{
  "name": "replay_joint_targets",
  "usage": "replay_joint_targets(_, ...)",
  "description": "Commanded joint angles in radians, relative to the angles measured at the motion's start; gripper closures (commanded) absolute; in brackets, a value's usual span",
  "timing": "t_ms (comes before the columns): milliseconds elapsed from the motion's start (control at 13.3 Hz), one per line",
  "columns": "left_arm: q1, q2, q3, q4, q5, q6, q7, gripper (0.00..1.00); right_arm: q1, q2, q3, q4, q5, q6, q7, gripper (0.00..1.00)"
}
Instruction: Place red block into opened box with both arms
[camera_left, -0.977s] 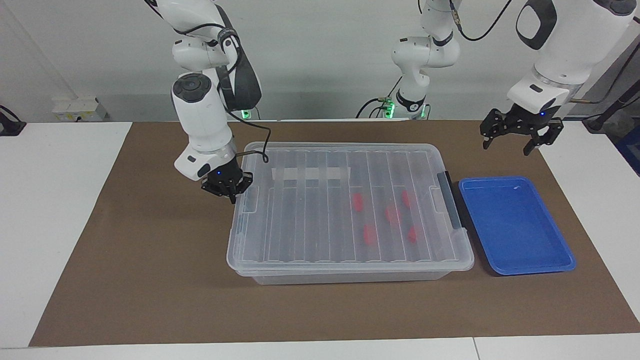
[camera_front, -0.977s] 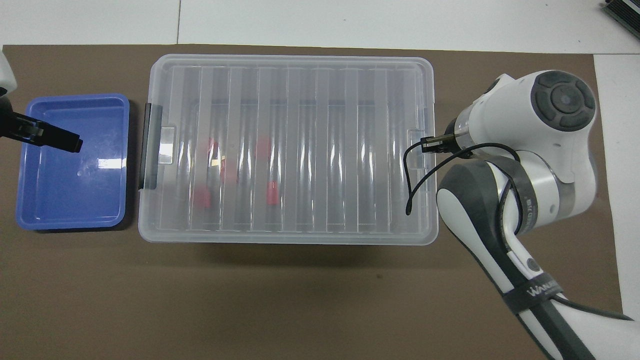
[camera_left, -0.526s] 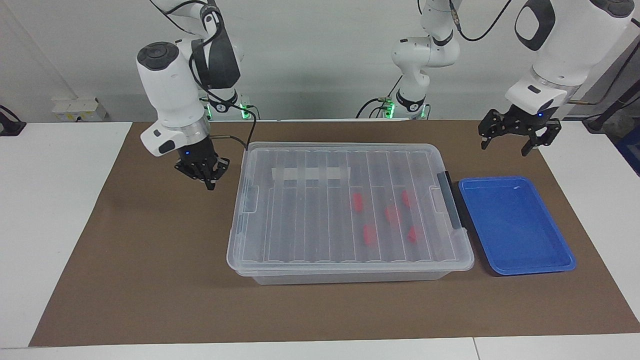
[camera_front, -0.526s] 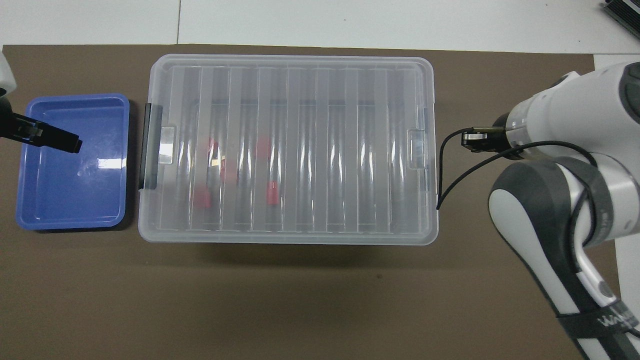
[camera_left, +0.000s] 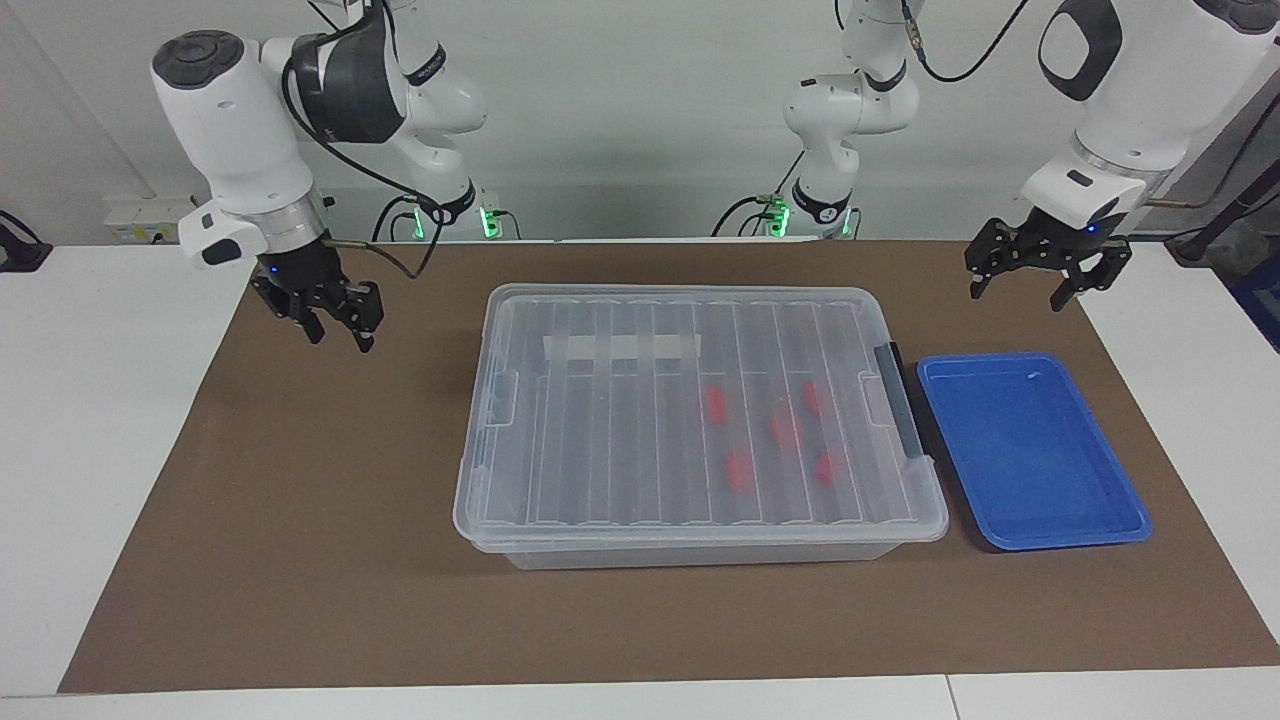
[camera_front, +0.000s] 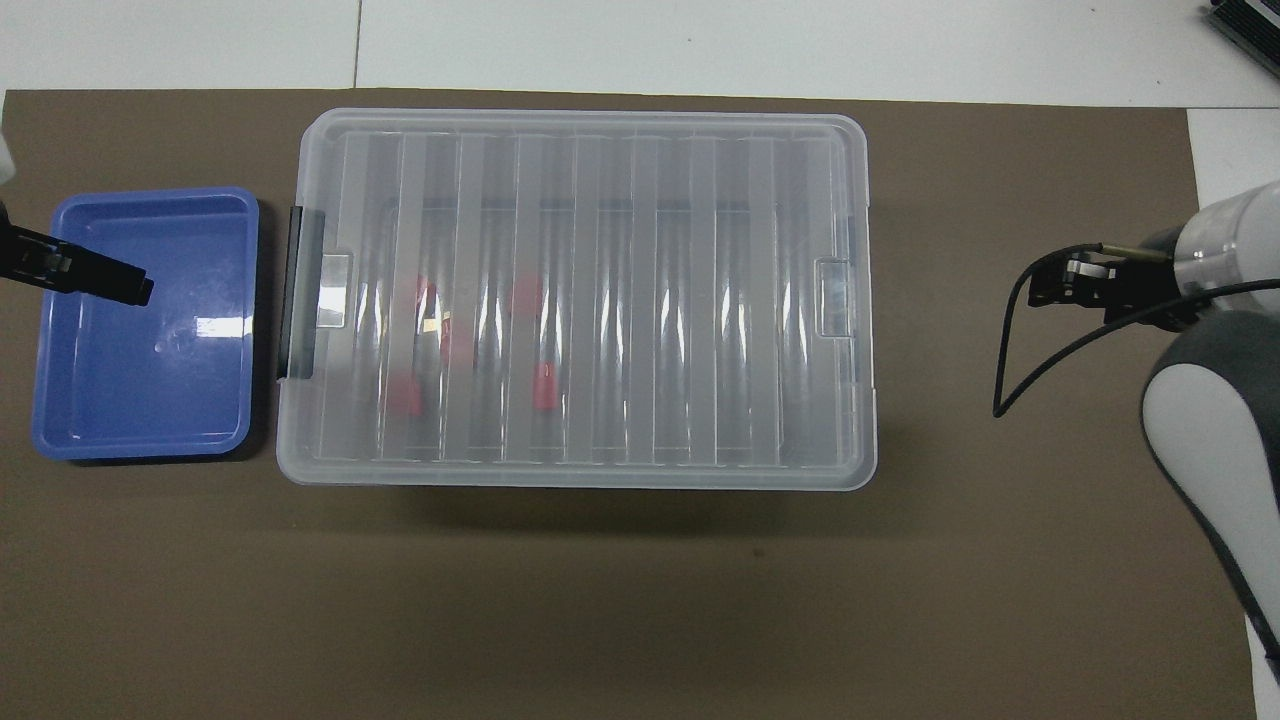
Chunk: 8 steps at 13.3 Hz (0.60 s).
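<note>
Ribbed lid (camera_left: 690, 400) closes the box (camera_left: 700, 545), barring entry from above. Bare mat (camera_left: 300, 480) lies below the right gripper (camera_left: 335, 325), fingers apart, unobstructed.

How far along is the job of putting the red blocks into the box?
Done: five red blocks lie inside the box, and its lid is on. The blue tray holds nothing. In hand: nothing. The right gripper is open over the mat at the right arm's end, and the left gripper is open near the tray. Left: apparently nothing, as no block shows outside the box.
</note>
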<state>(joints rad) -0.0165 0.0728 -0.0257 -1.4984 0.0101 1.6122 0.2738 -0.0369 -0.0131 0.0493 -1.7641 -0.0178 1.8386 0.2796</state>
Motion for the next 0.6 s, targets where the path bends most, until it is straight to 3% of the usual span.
replay_joint_targets(0, 0.024, -0.034, -0.017, -0.04, -0.013, 0.014, 0.01, 0.0, -0.031, -0.011, -0.006, 0.061, 0.018, -0.088, 0.003, 0.0)
replay_joint_targets(376, 0.036, -0.053, -0.036, -0.037, -0.013, 0.009, 0.01, 0.0, -0.02, 0.036, 0.0, 0.253, -0.001, -0.277, -0.039, 0.0)
replay_joint_targets(526, 0.036, -0.064, -0.037, -0.037, -0.013, 0.006, 0.008, 0.0, -0.015, 0.044, 0.004, 0.272, 0.001, -0.312, -0.046, 0.0)
